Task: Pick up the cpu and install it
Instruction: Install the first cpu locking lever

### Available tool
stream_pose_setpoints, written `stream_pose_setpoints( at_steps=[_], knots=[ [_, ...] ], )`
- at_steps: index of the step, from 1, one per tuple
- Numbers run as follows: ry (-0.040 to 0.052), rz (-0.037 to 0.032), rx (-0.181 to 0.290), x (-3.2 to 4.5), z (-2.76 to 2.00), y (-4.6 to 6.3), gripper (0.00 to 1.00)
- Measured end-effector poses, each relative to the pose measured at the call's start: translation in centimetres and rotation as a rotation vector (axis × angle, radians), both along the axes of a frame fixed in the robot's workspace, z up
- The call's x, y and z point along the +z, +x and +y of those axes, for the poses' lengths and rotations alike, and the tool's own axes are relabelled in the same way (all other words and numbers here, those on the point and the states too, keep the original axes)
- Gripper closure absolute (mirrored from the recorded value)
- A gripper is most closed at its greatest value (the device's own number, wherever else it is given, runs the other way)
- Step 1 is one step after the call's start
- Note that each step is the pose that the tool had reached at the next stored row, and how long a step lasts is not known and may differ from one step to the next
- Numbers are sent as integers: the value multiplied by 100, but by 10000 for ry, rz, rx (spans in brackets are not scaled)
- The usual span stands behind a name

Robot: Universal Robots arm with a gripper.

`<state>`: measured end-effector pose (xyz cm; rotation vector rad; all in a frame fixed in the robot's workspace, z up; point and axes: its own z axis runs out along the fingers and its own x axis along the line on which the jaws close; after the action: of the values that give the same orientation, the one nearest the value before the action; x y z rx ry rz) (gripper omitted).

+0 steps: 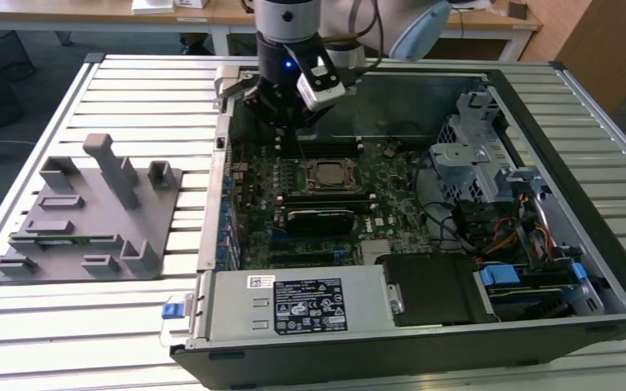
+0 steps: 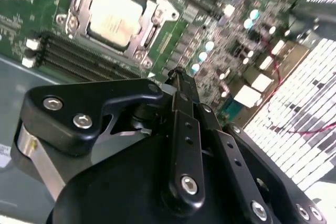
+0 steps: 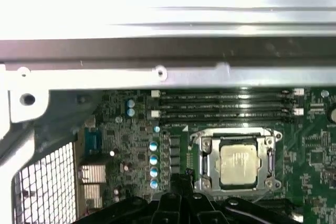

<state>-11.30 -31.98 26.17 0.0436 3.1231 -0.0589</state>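
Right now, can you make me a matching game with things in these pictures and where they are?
Things:
1. cpu
2. grey plastic fixture
3. claw
4. white label

Places:
A. on the slatted table, outside the computer case
B. lying in the socket on the motherboard
C. on the metal box at the near edge of the case
D. above the motherboard, beside the socket

Pairs: 1-B, 2-A, 3-D, 4-C

Silvery-beige cpu [image 3: 239, 164], green motherboard [image 1: 400, 175] w/ black slots, grey fixture [image 1: 90, 216], black end effector [image 2: 178, 74].
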Motion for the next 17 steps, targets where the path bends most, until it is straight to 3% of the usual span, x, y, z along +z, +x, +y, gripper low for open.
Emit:
stream_pose_setpoints(
  at_steps=[7, 10, 17],
  knots=[
    [1, -14, 155, -45, 118, -42, 89],
    [2, -15, 205, -57, 190, -42, 89],
    [0, -34, 235, -63, 204, 6, 89]
  ],
)
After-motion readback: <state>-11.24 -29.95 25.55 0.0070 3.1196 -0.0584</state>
